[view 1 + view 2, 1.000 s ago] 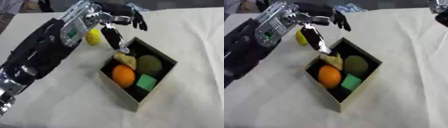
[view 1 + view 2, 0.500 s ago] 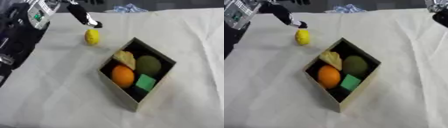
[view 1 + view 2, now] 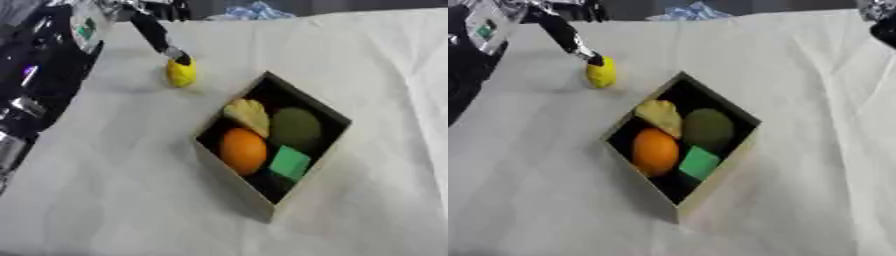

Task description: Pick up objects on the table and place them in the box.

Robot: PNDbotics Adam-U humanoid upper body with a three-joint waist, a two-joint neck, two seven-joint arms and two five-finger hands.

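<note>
Yellow fruit (image 3: 181, 73) under one straight fingertip of the open left robot hand (image 3: 156, 31), beside the box (image 3: 229, 168).

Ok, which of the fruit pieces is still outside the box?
The yellow lemon, alone on the cloth beside the left hand's fingertip; the others sit inside the box.

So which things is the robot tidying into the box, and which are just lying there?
Part of the job:
- box
- yellow fruit, on the table, left hand fingertip at it
- already inside: orange, green block, dark green round fruit, pale yellow piece

Just lying about:
- blue crumpled thing at the far edge
- white tablecloth
</note>
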